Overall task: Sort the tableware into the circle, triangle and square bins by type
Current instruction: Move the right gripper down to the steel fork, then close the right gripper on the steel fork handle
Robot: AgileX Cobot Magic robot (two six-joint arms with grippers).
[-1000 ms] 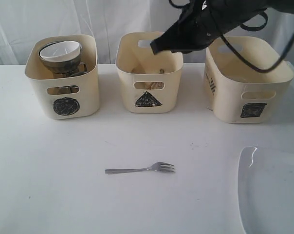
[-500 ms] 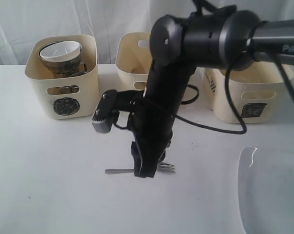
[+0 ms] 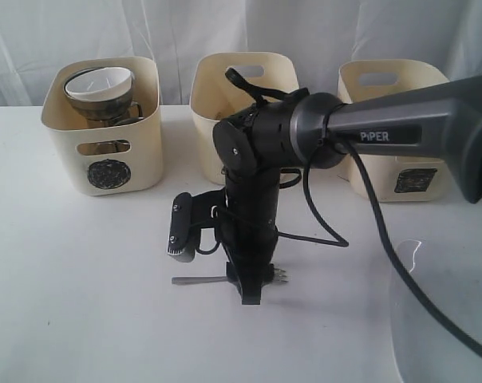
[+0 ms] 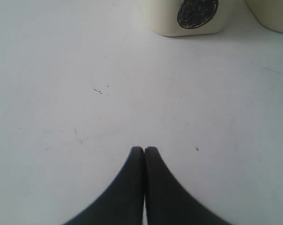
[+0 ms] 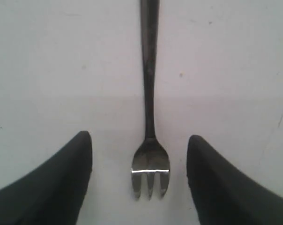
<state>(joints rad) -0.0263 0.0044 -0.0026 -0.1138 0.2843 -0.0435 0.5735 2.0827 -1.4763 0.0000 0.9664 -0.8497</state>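
White table (image 3: 81, 319). The big right arm (image 3: 257, 199) stands mid-scene and blocks the triangle bin (image 3: 203, 104). Right gripper (image 5: 139, 137) jaws are spread, straddling the fork (image 5: 150, 93), which lies slim, steel and flat on the table. Left gripper (image 4: 145, 150) is pressed together.

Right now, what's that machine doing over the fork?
It is sorting tableware by type. The right arm stands over a steel fork lying on the white table, its jaws open on either side of the fork's head, not gripping yet. The circle bin already holds a steel mug and a white bowl.
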